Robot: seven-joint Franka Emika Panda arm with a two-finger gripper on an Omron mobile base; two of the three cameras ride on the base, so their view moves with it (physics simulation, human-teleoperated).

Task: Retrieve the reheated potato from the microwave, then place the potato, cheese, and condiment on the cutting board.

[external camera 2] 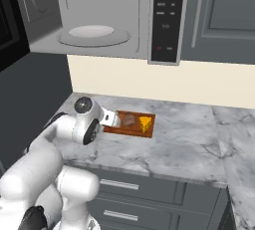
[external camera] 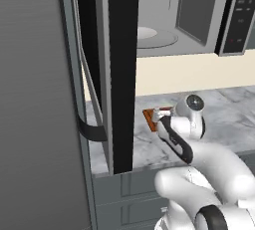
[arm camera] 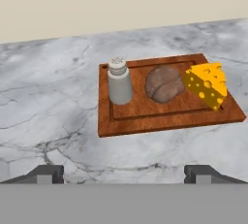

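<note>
Potato [arm camera: 164, 84] sits mid-board on the cutting board [arm camera: 145, 121], condiment [arm camera: 119, 80] upright beside it on one side, cheese [arm camera: 207, 84] touching it on the other. Board lies on the marble tabletop [arm camera: 48, 106]. Hand [arm camera: 124, 174] hangs just short of the board, fingers spread, empty. Microwave [external camera 2: 99, 15] above stands open.
</note>
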